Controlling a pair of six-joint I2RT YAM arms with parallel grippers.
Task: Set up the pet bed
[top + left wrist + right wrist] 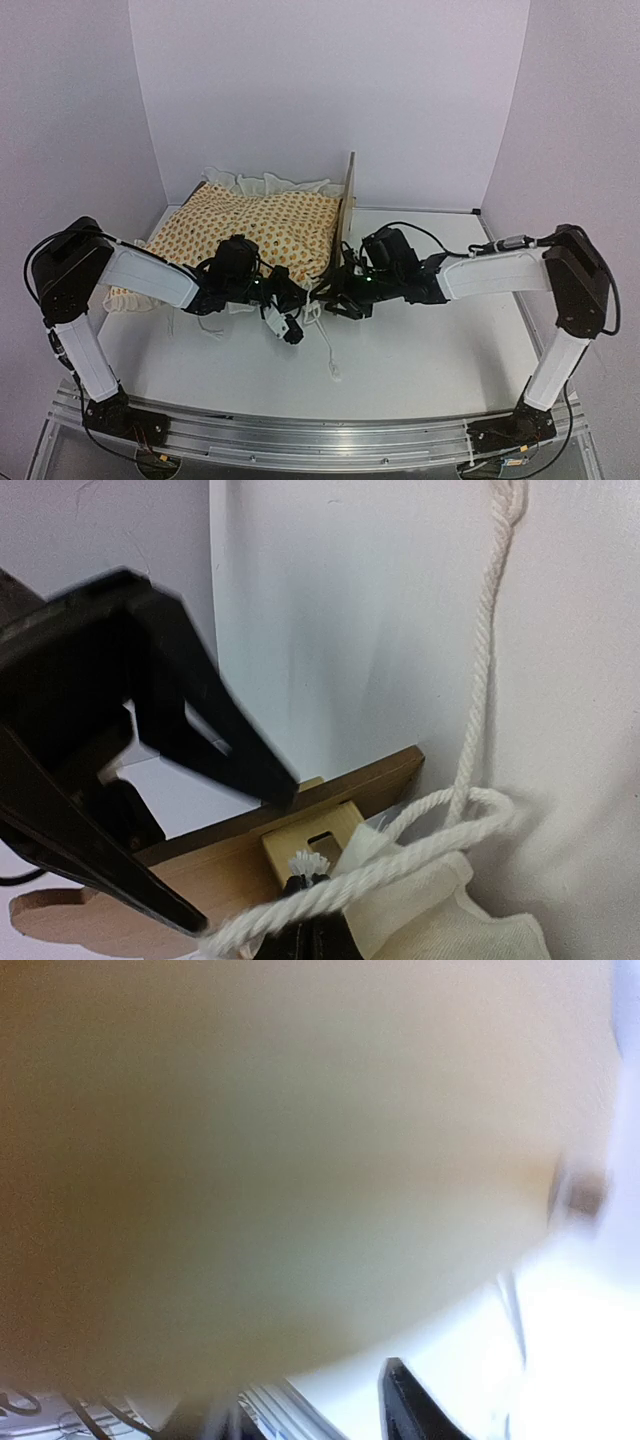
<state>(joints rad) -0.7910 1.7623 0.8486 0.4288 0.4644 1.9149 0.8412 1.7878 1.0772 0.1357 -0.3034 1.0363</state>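
The pet bed frame (348,205) stands with its light-wood headboard upright, and the cream orange-print bedding (250,225) lies to its left. My left gripper (289,327) is shut on the frayed end of a white cord (308,864), just in front of a wooden corner block of the frame (315,832). The cord loops over cream fabric (440,910). My right gripper (335,292) sits at the frame's lower edge with its jaws apart near the white cord. In the right wrist view, blurred wood (280,1160) fills the frame, with one finger (415,1410) low.
A loose white cord (328,355) trails on the white table toward the front. White walls enclose the back and sides. A metal rail (320,435) runs along the near edge by the arm bases.
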